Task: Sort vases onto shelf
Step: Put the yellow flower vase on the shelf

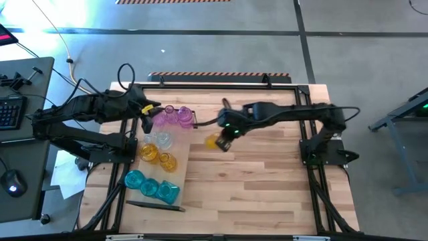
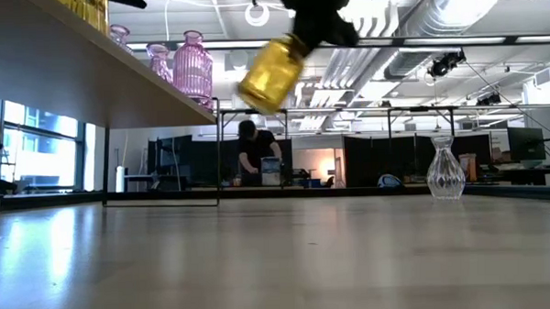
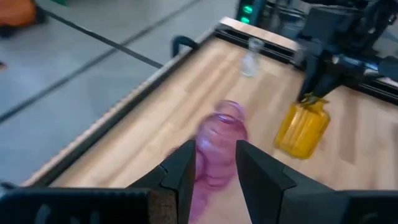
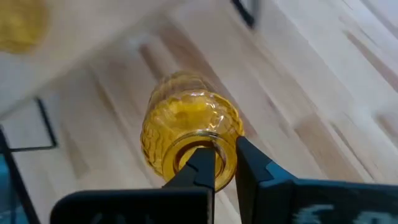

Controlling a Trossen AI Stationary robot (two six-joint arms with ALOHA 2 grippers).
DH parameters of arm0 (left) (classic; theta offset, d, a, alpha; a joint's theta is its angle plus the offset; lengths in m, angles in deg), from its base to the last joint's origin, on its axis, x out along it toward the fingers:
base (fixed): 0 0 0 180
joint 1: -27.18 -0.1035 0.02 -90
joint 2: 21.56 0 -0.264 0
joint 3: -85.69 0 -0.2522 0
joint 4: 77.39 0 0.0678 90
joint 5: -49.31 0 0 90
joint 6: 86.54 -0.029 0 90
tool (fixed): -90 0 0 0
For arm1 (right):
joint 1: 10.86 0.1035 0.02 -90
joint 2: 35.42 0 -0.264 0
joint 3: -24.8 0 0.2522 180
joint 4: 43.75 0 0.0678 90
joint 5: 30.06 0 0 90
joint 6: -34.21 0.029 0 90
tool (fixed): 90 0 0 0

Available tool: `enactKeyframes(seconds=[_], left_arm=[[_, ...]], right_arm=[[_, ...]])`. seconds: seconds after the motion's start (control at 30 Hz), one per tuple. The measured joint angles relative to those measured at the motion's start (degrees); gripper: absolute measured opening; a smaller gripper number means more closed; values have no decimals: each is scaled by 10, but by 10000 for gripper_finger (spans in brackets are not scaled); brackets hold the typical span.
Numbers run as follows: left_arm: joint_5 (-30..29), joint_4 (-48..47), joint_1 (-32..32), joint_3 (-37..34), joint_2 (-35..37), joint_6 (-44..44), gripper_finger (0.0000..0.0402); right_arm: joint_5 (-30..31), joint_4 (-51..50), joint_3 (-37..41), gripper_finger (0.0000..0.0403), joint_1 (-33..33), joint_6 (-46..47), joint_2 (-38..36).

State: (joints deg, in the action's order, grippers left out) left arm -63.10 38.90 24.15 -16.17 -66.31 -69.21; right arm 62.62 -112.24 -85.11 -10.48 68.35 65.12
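Vases [image 1: 173,118] on light-wood shelf [image 1: 179,167]

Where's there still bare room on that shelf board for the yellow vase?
The shelf is crowded: pink vases at the far end, clear and yellow in the middle, teal vases nearest. Bare board remains only along its right edge, beside the yellow vases.

Pink vase [image 3: 217,149] blurred between fingers [image 3: 186,171]

The high view shows three pink vases [image 1: 172,118], three teal [image 1: 151,186], three yellow [image 1: 148,153] with one of them off the shelf [image 1: 179,175], and two clear [image 1: 162,138]. The low view adds one clear vase [image 2: 445,169] far right.
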Motion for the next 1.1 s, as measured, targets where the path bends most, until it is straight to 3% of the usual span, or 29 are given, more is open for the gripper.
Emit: enactKeyframes(seconds=[0.23,0.4,0.53,0.73,1.1], left_arm=[[18,-26,1,0,-1,29,106],[100,-62,1,0,-3,36,106],[134,-62,4,0,-14,26,106],[211,-56,10,1,-53,-6,106],[249,2,27,0,-106,-19,106]], right_arm=[[-38,-84,-236,3,31,-62,159],[-40,-165,-388,4,39,-78,238],[-56,-125,-347,4,39,-60,221],[-53,-93,-359,3,42,-56,218],[-33,-95,-388,3,41,-71,216]])
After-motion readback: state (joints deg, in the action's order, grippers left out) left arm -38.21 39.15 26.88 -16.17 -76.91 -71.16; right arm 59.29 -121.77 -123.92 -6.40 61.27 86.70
